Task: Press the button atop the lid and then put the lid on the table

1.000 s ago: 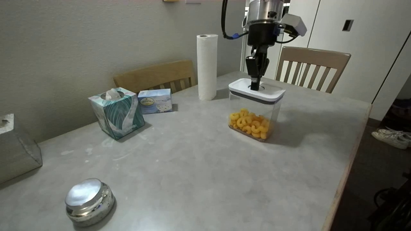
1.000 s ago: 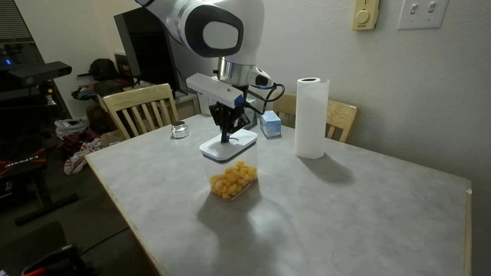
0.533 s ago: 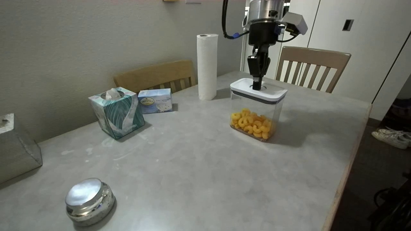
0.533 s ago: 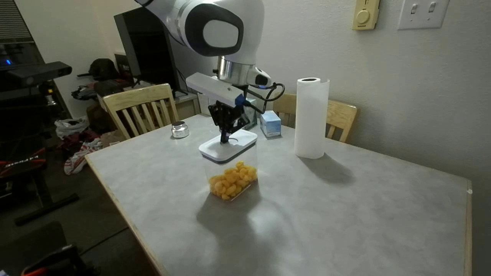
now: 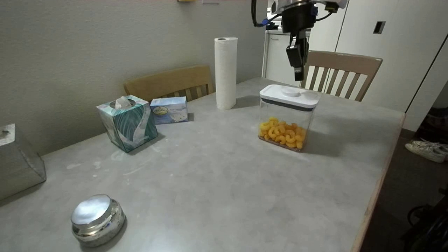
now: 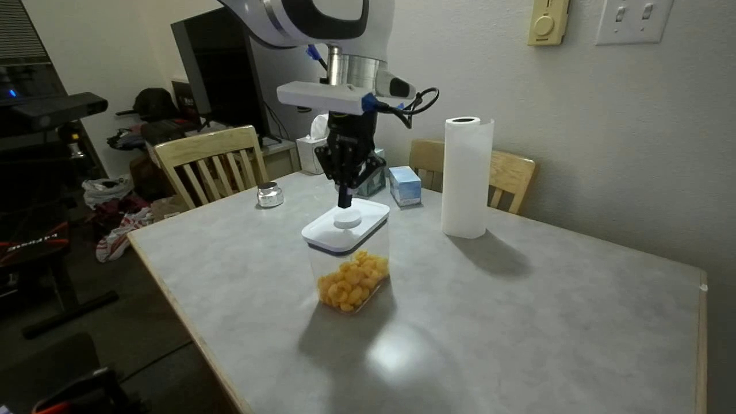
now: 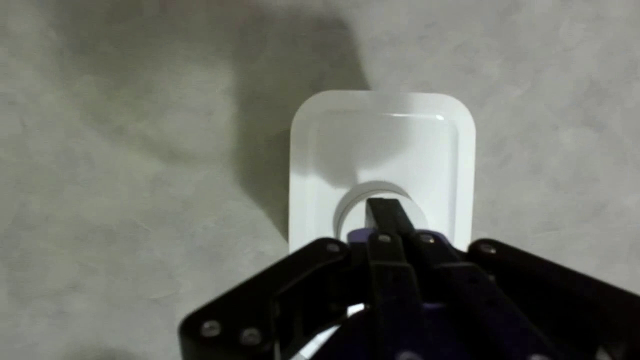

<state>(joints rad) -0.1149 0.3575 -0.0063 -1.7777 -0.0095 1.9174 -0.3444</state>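
The white lid sits on the clear snack container, which stands upright on the light grey table. The round white button stands raised above the lid's top in both exterior views. My gripper is shut and empty, its fingertips together. It hangs just above the lid, apart from it, over the button or slightly to one side. In the wrist view, the gripper hides part of the button and the near end of the lid.
A paper towel roll stands behind the container. A tissue box, a blue tea box and a second tissue box line the wall side. A round metal container sits near one end. Chairs stand at the table edges.
My gripper has risen off the lid. The button, earlier sunk in its round recess under the fingertips, now stands up. The container has slid a little across the table.
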